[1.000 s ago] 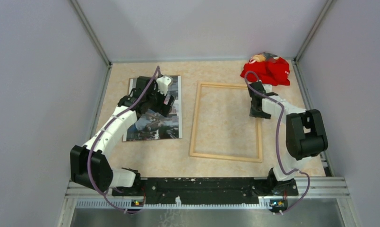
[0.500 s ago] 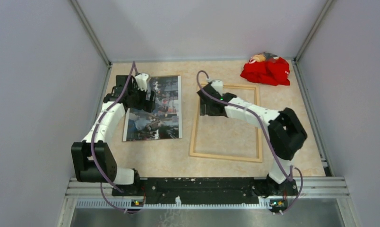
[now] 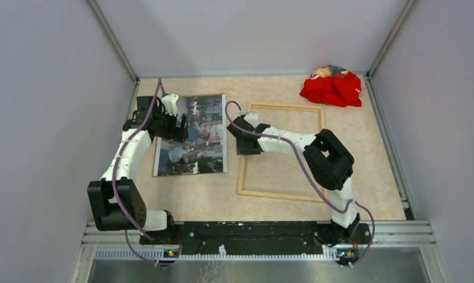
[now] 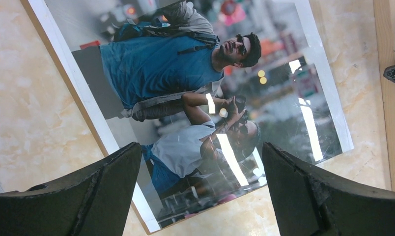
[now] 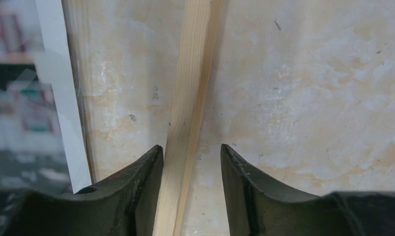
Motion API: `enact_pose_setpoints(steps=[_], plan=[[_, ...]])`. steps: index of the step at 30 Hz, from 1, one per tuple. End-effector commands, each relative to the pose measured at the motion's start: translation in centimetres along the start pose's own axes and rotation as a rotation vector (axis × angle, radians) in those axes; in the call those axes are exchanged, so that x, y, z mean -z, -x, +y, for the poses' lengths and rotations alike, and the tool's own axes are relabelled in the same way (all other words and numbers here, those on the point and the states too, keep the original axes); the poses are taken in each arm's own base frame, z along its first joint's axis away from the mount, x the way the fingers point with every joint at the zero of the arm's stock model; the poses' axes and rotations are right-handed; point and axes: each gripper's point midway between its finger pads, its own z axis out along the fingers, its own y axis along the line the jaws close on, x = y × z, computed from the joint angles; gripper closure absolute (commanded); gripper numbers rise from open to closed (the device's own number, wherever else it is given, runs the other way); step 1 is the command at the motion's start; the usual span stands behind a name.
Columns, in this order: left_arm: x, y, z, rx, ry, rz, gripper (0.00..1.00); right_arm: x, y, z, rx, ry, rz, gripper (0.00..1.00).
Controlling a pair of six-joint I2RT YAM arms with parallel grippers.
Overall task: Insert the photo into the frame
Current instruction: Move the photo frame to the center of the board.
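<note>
On the surface [image 5: 308,98], the photo [image 4: 185,73] lies flat beside the frame [image 5: 198,59]. Left gripper [image 4: 200,152] hovers over the photo, spread wide, holding nothing. Right gripper [image 5: 191,152] straddles the frame's left rail, narrowly apart, unclamped.

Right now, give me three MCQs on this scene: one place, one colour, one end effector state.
1. Where is the photo relative to the frame?
A) inside it
B) beside it, on its left
C) stacked on it
2. What colour is the crumpled cloth at the far right corner?
A) green
B) red
C) yellow
3. What is the right end effector doing?
A) shut on the photo
B) out of view
C) open, straddling the frame's left rail

Answers:
1 B, the top view shows them side by side.
2 B, plainly red.
3 C, the wrist view shows a finger either side of the rail.
</note>
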Motion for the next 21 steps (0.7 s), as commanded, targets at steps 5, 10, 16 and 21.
enact_pose_setpoints(steps=[5, 10, 16, 21], plan=[[0.9, 0.6, 0.7, -0.011, 0.022, -0.031, 0.02, 1.0, -0.8, -1.8, -0.001, -0.021, -0.021, 0.69], [0.7, 0.6, 1.7, -0.008, 0.055, -0.016, 0.02, 1.6, -1.1, -2.8, 0.010, -0.028, -0.027, 0.70], [0.7, 0.0, 2.4, -0.010, 0.080, 0.002, 0.02, 3.6, 0.9, -2.1, 0.026, -0.001, -0.055, 0.49], [0.4, -0.4, 3.3, -0.009, 0.097, 0.018, 0.02, 6.8, 4.3, -0.4, -0.001, 0.077, -0.128, 0.22]])
